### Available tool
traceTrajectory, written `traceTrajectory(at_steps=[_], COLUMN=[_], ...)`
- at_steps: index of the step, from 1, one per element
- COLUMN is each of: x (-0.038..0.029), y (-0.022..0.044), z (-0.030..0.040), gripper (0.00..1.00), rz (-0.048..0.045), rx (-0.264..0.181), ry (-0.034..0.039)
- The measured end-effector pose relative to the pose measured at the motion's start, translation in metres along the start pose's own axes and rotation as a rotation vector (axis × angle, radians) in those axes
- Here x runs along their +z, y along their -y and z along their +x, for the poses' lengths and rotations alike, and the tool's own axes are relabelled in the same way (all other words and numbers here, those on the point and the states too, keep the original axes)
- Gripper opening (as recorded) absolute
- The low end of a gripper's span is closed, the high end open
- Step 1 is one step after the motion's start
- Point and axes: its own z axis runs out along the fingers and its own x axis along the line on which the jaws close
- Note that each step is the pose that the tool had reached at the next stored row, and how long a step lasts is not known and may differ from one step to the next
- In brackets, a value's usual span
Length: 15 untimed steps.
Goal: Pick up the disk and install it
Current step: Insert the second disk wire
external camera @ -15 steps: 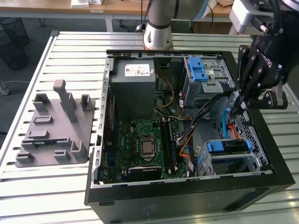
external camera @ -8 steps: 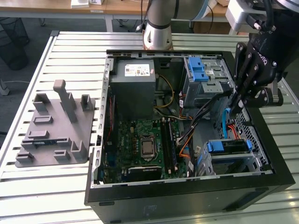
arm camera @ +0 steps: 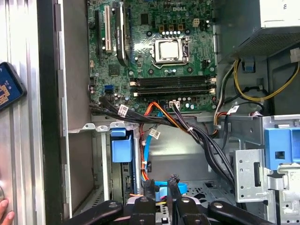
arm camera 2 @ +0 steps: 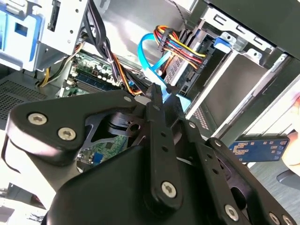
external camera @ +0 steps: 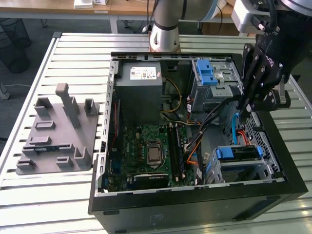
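Note:
The disk point(external camera: 241, 152) sits edge-on in the lower drive bay at the case's near corner on the exterior view's right, its blue rail tab point(arm camera: 121, 149) facing into the case. My gripper point(external camera: 242, 107) hangs just above and behind that bay, inside the case's wall on the exterior view's right. Its black fingertips point(arm camera: 151, 186) stand close together around the plug end of a light-blue flat cable point(arm camera: 168, 189), which curves down toward the bay point(external camera: 235, 130). A bundle of orange, yellow and red wires point(arm camera 2: 180, 47) runs to the bay's rear.
The open tower case point(external camera: 195, 204) lies on a slatted metal table point(external camera: 73, 53). Inside are the grey power-supply box point(external camera: 141, 80), the motherboard point(external camera: 151, 151) and an upper metal cage with a blue latch point(external camera: 210, 72). A grey fixture point(external camera: 58, 131) lies beside the case. A person's fingertip point(arm camera: 3, 211) shows at the table edge.

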Motion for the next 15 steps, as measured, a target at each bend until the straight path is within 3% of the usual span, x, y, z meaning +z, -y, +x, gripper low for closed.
traceTrajectory(at_steps=[7,12,15], x=[0.0066,0.0097,0.0125], y=[0.0001,0.0002,0.0003], z=[-0.0009,-0.0009,-0.0009], gripper=[0.25,0.24,0.17], rz=[0.0148,0.0290,0.0306], rx=[0.002,0.004,0.005], ry=[-0.0293,-0.0620,-0.0644])
